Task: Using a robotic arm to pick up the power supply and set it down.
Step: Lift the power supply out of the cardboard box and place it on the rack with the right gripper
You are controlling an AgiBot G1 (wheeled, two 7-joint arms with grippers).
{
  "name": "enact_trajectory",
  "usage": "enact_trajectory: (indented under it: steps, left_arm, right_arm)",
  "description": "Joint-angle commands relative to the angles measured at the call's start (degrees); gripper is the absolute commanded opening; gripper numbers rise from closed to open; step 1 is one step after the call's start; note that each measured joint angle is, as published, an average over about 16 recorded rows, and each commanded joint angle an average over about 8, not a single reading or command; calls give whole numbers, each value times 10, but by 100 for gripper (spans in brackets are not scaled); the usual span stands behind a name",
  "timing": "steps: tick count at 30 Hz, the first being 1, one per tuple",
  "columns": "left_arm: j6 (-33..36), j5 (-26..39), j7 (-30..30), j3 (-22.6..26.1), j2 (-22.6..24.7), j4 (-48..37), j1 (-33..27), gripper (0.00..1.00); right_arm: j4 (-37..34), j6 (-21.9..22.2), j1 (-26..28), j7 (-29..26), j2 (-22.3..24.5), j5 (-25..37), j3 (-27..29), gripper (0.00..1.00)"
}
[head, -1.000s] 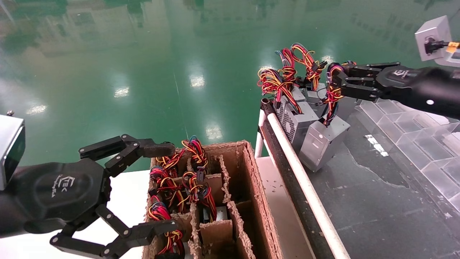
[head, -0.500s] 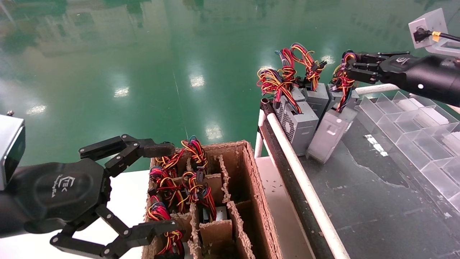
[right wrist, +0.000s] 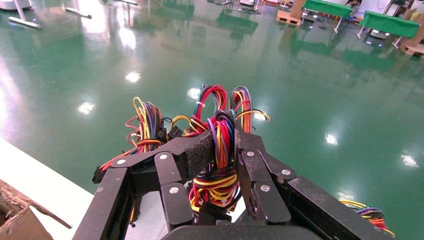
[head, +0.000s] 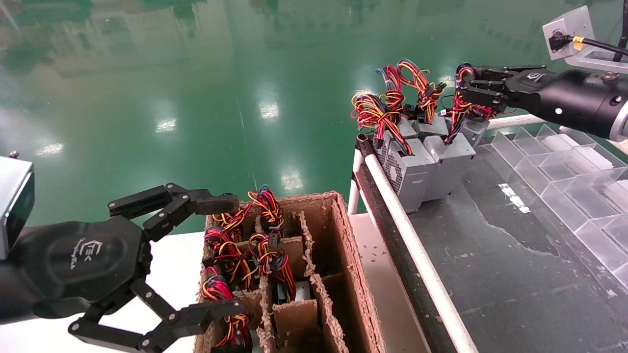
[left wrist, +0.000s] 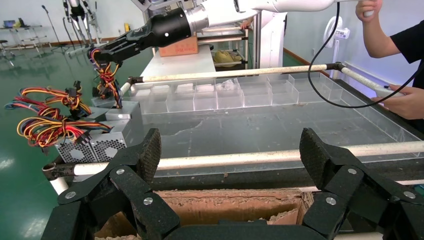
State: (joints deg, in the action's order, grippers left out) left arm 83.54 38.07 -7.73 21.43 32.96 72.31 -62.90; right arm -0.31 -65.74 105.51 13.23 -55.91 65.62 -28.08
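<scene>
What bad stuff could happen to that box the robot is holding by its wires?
The right gripper pinches only the wire bundle, not the power supply itself, so the wires might slip or get yanked. The box stands tight against other power supplies near the table's edge rail; a nudge could tip one. Their loose wires could snag.
</scene>
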Motion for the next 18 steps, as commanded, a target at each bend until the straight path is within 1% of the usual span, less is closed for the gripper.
enact_trajectory:
  steps: [1,8,9,16,17,18]
  left_arm:
    - [0,0,0,0,0,0,0,100]
    - [0,0,0,0,0,0,0,100]
    - [0,0,0,0,0,0,0,100]
    - [0,0,0,0,0,0,0,100]
    - [0,0,0,0,0,0,0,100]
    - [0,0,0,0,0,0,0,100]
  right_arm:
    - [0,1,0,-1,0,0,0,0]
    - [-1,6,-4,-3,-9,0,0,0]
    - [-1,8,-5,-4,-10,0,0,7]
    - [-4,26,-6,-12,-19,-4,3,94]
    - [-5,29,-6,-13,-20,-5,3,100]
    - [-5,31,-6,-14,-20,-6,4,100]
